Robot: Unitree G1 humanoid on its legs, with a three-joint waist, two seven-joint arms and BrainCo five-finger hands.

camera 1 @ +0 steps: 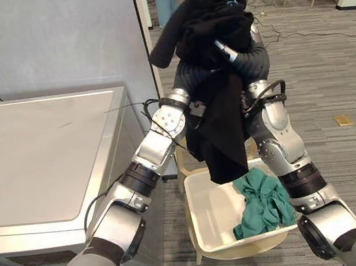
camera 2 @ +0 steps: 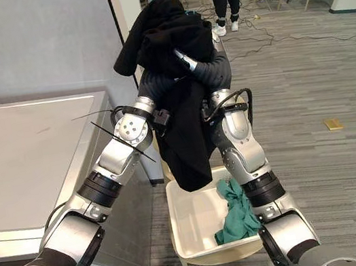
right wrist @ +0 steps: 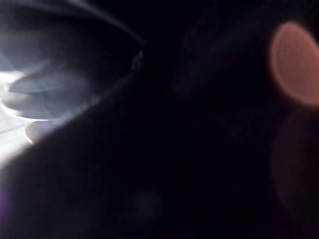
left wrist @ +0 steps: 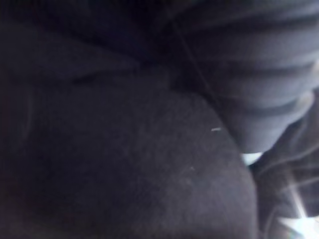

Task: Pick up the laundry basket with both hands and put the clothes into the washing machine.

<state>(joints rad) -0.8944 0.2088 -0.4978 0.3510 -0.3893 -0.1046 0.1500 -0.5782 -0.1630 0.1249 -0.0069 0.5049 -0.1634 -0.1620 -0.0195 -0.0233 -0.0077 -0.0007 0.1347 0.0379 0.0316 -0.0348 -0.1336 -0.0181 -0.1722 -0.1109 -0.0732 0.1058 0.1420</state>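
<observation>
Both arms raised (wrists close); black garment draped over them.

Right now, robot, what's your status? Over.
Left hand and right hand raised, buried in black garment. It dangles over the basket; green cloth inside. Washing machine top shut.

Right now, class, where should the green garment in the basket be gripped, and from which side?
Pinch its raised, bunched top fold from straight above: the green garment slumps against the basket at its right wall, and the walls likely block sideways approaches.
</observation>
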